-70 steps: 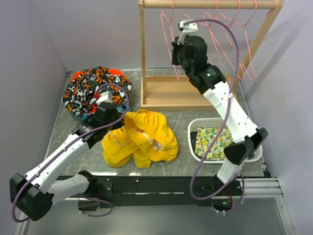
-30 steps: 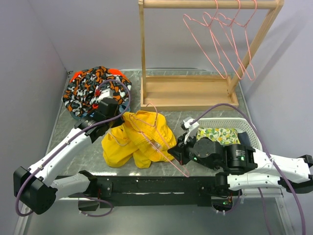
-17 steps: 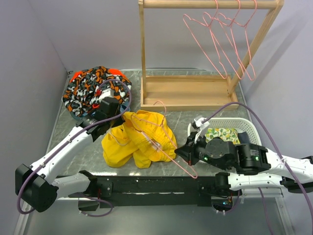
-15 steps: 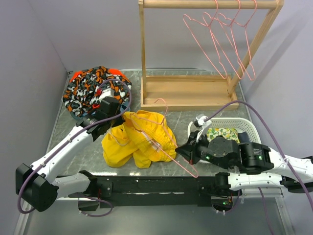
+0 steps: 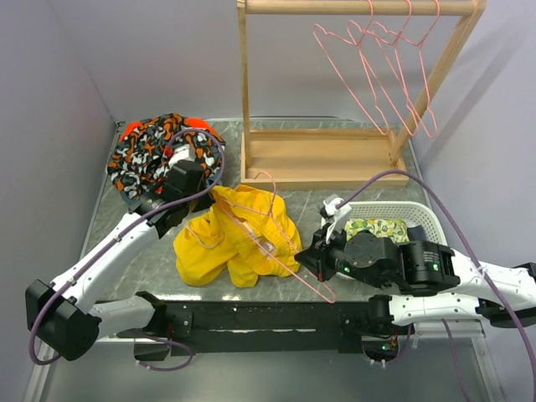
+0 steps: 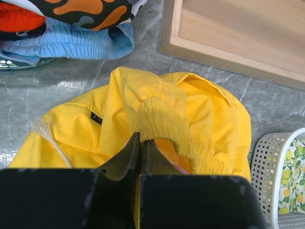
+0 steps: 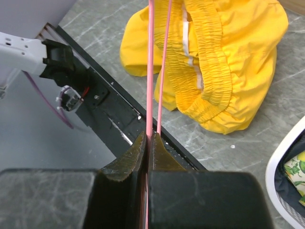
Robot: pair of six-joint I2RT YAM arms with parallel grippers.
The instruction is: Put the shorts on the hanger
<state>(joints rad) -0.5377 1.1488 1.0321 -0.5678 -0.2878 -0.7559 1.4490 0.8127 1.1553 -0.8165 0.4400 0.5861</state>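
You have the shorts (image 5: 239, 239) lying in a loose yellow heap on the bench (image 5: 306, 201). Your left claw (image 6: 140, 143) reaches in from the far left of the shorts with its fingers pressed together on the gathered waistband, pinching a fold of that elastic edge. Your right claw (image 7: 148, 138) sits just beside the near right corner of the shorts, clamped tight on the pink hanger (image 7: 150, 71). The wire runs out from between the fingers and slants across the top of the shorts, with its hook at their far edge. Beyond the shorts stands a wooden rack (image 5: 322, 159) with more pink hangers (image 5: 385, 75) hooked on its top rail. Off the far left of the shorts is a black, orange and white patterned garment (image 5: 151, 159), piled together with a blue cloth (image 6: 81, 45). To the right of the shorts, behind your right arm, is a white basket (image 5: 419, 213) holding a lemon-print cloth (image 5: 373, 228).
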